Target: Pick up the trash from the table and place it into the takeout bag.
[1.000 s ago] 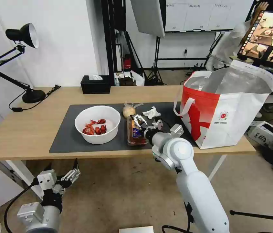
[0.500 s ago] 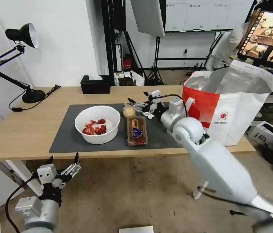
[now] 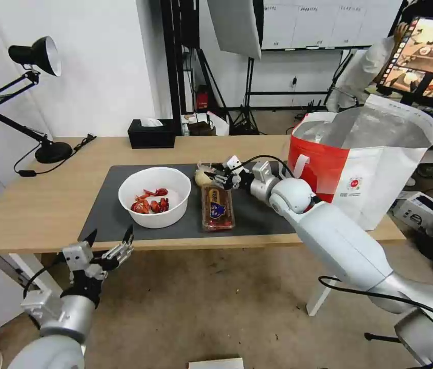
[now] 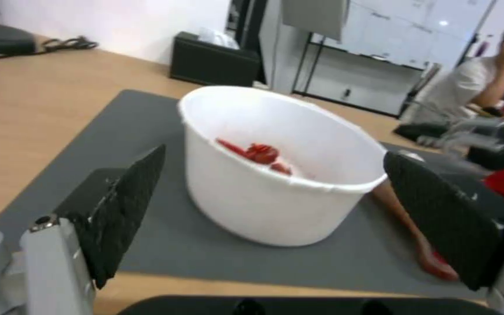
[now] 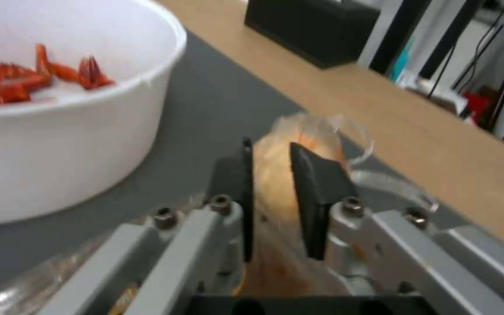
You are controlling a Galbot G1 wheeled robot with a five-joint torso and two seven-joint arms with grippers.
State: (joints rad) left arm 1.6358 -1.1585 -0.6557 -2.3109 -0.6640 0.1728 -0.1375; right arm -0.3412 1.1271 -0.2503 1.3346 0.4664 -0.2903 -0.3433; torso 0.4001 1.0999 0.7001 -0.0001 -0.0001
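Note:
The white bowl [image 3: 155, 197] with red shells stands on the dark mat [image 3: 106, 218] of the table [image 3: 37, 205]. To its right lies the clear tray [image 3: 218, 207]. The beige ball [image 3: 203, 178] in clear wrap sits behind the tray. My right gripper [image 3: 216, 177] hovers at the ball. Its fingers [image 5: 313, 183] are drawn together to a narrow slit, with the ball [image 5: 322, 140] just past the tips. The tissue is hidden behind the right arm. My left gripper [image 3: 111, 233] hangs open in front of the table's front edge, facing the bowl [image 4: 264, 205]. The takeout bag [image 3: 380, 174] stands open at the right end.
A black tissue box [image 3: 150, 134] sits at the table's back edge, and a black desk lamp [image 3: 47, 148] at the far left. The bag's white strap [image 3: 298, 166] hangs close to my right forearm. Bare floor lies in front of the table.
My right arm moved from the tray's far end and reached to the ball at the mat's back. My left gripper rose slightly and moved toward the table's front edge.

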